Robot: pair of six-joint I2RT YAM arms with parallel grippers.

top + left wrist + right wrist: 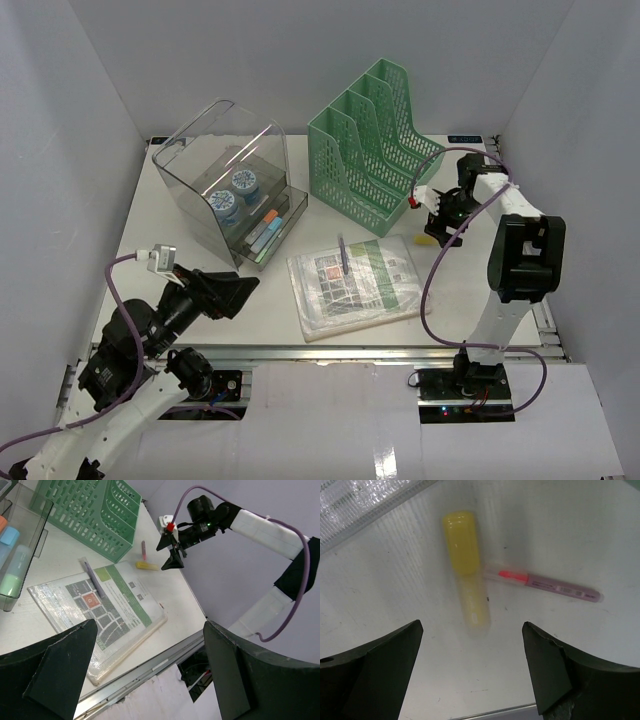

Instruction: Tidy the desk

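Desk (270, 312): clear organizer (225, 180), green file rack (375, 145), booklet (355, 285), yellow marker (465, 565), pink pen (545, 582).

green mesh file rack (375, 145) at the back, clear lidded box (225, 165) left of it holding two blue-capped jars (245, 181) and coloured markers (262, 232), wrapped booklet (355, 285) with a purple pen (343, 255) lying on it, yellow highlighter (465, 565) just beside a pink pen (555, 586)

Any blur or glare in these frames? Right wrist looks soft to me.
Right wrist: the yellow plastic highlighter and the thin pink pen are smeared, probably motion blur; the right claw itself looks crisp. Top external: even light, soft shadows, pale reflections on the clear plastic organizer box. Left wrist: sharp but tilted, some sheen on the plastic-wrapped booklet.
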